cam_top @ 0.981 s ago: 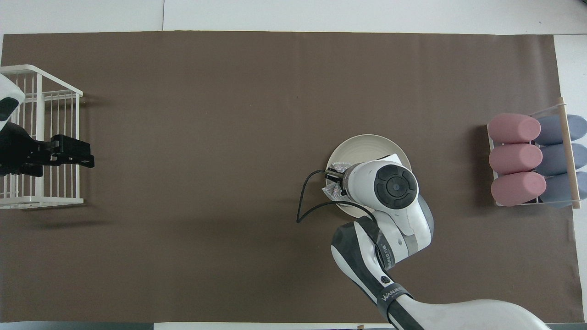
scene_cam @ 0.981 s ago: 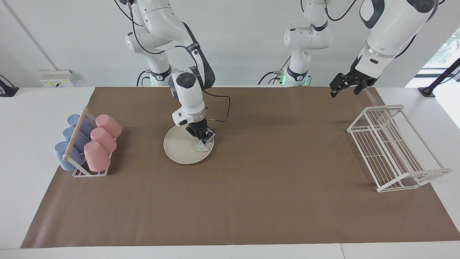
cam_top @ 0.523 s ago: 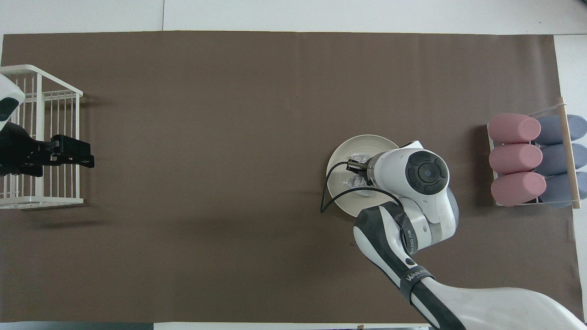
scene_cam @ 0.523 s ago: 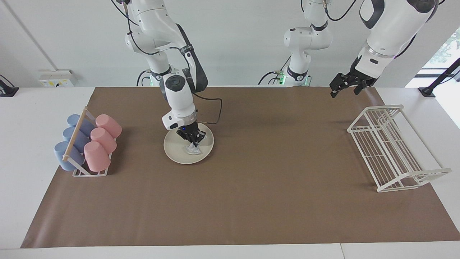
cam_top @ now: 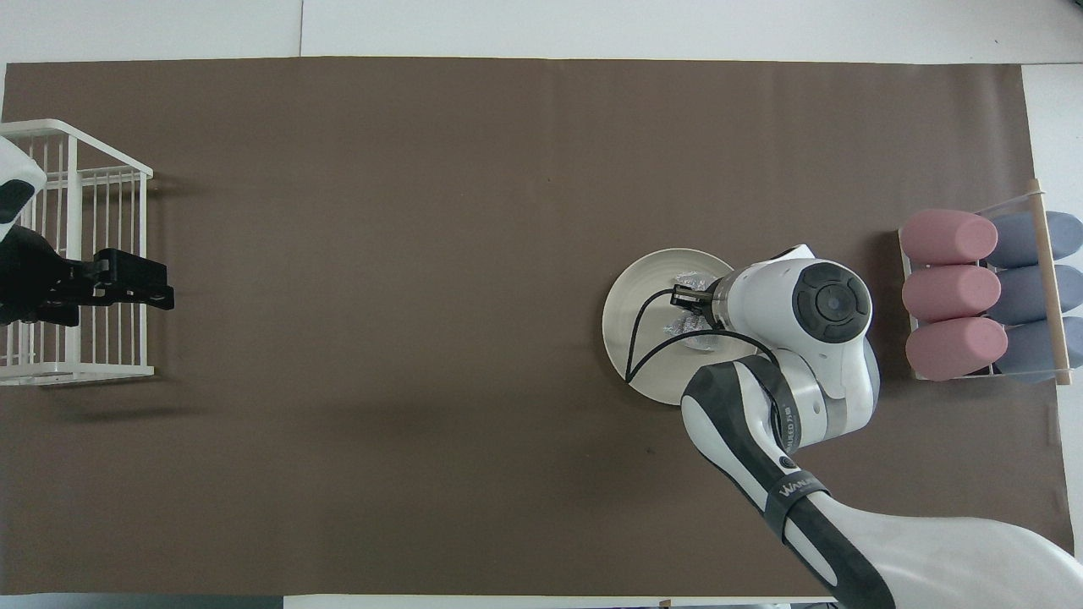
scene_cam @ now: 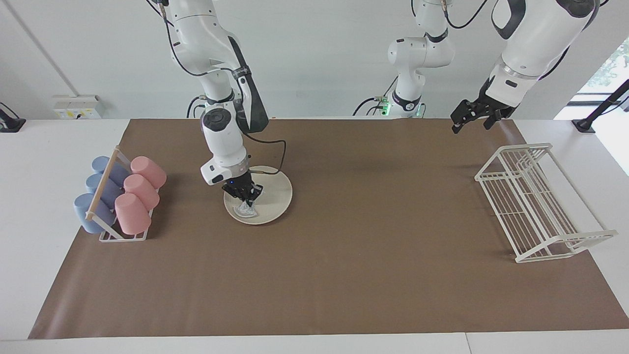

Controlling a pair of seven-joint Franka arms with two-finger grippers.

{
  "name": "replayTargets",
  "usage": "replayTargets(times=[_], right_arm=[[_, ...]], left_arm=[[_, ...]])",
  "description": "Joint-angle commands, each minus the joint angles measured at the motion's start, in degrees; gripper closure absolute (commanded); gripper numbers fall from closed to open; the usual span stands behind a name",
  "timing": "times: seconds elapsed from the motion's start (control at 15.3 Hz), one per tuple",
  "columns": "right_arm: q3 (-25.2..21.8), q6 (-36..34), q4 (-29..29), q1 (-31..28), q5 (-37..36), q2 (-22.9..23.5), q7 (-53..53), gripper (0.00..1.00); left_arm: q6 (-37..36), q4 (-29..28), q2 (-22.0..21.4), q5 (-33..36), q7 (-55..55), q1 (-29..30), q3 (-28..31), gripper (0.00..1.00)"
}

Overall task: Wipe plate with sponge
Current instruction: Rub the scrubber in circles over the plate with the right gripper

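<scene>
A round cream-white plate [scene_cam: 276, 195] [cam_top: 636, 326] lies on the brown mat, beside the cup rack. The silvery, wrinkly sponge [scene_cam: 244, 211] [cam_top: 692, 280] rests on the plate's surface, on the side toward the cup rack. My right gripper [scene_cam: 244, 198] [cam_top: 695, 309] points down over the plate and is shut on the sponge, pressing it to the plate. Its wrist hides part of the plate in the overhead view. My left gripper [scene_cam: 470, 125] [cam_top: 154, 284] hangs open and empty over the mat beside the white wire rack, waiting.
A cup rack [scene_cam: 120, 196] [cam_top: 986, 292] with pink and blue cups lying in it stands at the right arm's end of the table. A white wire dish rack [scene_cam: 535, 201] [cam_top: 76, 254] stands at the left arm's end. The right arm's black cable [cam_top: 643, 338] loops over the plate.
My right gripper has dragged the sponge across the plate, from the edge toward the table's middle to the side toward the cup rack. The left arm has not moved.
</scene>
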Motion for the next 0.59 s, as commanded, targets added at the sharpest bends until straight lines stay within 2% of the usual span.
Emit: replayTargets(times=[0.0,0.2,0.39,0.52], right_arm=[[0.4,0.2,-1.1,4.6,-0.4,0.2,8.7,1.00],[0.3,0.0,-1.2,8.3,-0.4,0.0,16.2,1.00],[0.2,-0.4,-1.3,7.5,-0.4,0.0,15.7,1.00],[0.2,-0.1,-1.2,4.9,-0.4,0.1,10.8,1.00]], left_arm=[[-0.5,0.2,-0.3,-0.7,-0.2,0.7,-0.3,0.00],[-0.6,0.1,-0.3,-0.7,-0.2,0.7,-0.3,0.00],[-0.5,0.2,-0.3,-0.7,-0.2,0.7,-0.3,0.00],[-0.5,0.1,-0.3,-0.7,-0.2,0.7,-0.3,0.00]])
